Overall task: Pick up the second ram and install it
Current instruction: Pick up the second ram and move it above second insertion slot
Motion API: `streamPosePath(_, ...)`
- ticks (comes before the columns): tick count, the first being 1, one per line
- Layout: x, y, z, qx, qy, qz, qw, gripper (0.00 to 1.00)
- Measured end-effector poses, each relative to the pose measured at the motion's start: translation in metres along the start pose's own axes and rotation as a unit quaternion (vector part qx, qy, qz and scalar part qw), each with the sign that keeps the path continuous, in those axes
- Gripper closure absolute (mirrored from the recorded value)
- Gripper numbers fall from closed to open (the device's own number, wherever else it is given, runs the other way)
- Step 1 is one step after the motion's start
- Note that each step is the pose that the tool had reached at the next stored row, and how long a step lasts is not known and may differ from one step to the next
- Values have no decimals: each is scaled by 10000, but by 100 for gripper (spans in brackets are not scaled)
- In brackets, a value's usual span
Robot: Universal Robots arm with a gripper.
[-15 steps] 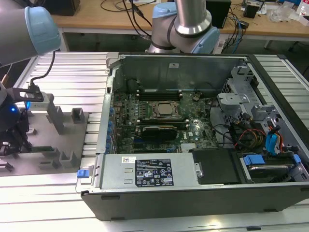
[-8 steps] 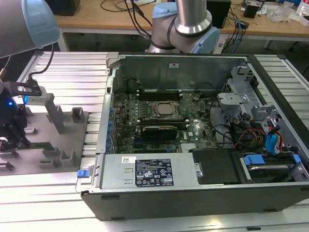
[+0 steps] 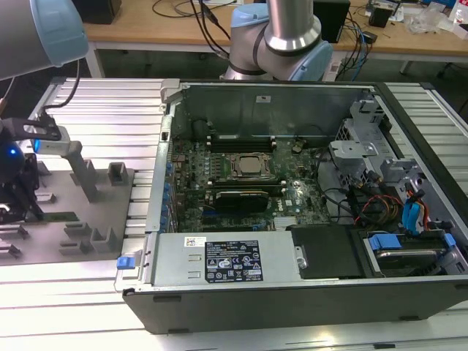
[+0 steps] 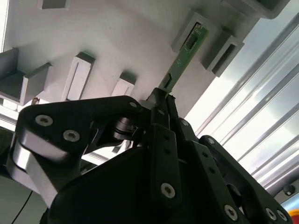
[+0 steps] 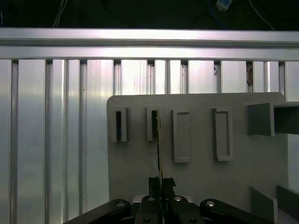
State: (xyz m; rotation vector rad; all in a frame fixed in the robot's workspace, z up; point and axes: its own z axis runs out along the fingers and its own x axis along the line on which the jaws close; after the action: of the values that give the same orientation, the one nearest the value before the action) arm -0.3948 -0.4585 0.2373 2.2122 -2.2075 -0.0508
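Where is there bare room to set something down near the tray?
Bare ribbed table lies above the grey tray in the exterior view, left of the case, and below the tray. The tray is crowded with blocks, where the gripper clamps the second ram; the case is packed.

Wooden workbench (image 3: pixel 131 33) behind ribbed aluminium table (image 3: pixel 102 110)

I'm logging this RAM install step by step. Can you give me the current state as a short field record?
gripper: at the grey tray, to the exterior view's left of the computer case
fingers: shut on the second ram, near one end
second ram far end: at a tray block slot; whether it is seated cannot be told
motherboard: inside the open case, apart from the gripper
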Motion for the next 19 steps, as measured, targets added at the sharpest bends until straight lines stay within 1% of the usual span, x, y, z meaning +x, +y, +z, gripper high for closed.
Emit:
streamPosePath(8,-19,2,-55,-1,0,0,10000,87)
streamPosePath(19,-46,6,-153,0,0,0,10000,87)
